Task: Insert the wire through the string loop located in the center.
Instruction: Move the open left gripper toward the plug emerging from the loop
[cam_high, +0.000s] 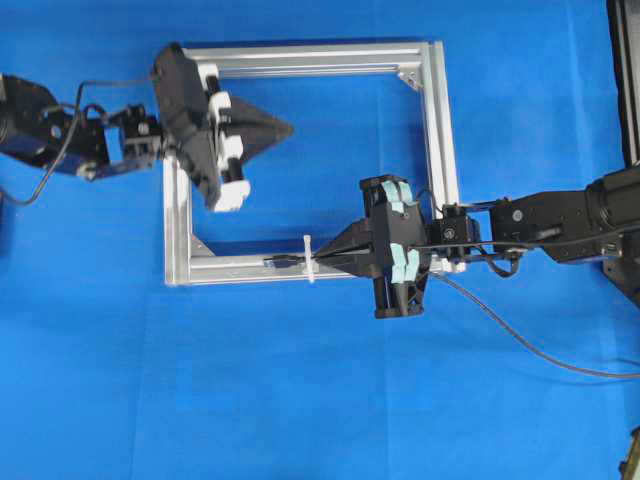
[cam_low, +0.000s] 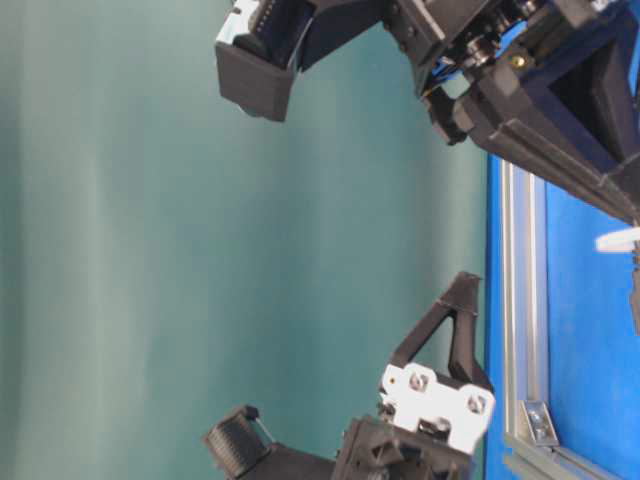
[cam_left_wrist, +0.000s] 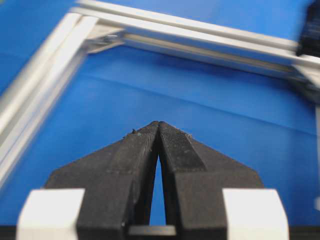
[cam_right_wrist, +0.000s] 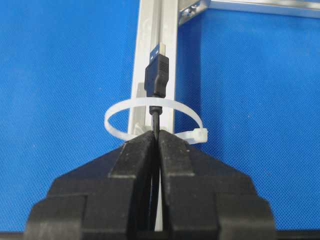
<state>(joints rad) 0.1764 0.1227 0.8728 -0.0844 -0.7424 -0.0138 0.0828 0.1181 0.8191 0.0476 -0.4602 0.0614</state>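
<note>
— Blue counter (cam_high: 300, 400), frame bar (cam_right_wrist: 145, 75): is it through?
— Yes; my right end effector (cam_right_wrist: 156, 137) pinches the wire (cam_right_wrist: 156, 117), plug past the string loop (cam_right_wrist: 150, 106). Left end effector (cam_left_wrist: 158, 127) pressed together, empty. Only letting go seems left.

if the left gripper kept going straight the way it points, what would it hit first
Probably the far aluminium frame bar. The shut, empty left gripper points across bare blue table surface inside the frame, with nothing between in its wrist view. It looks raised, so it might pass over the bar; depth is unclear.
</note>
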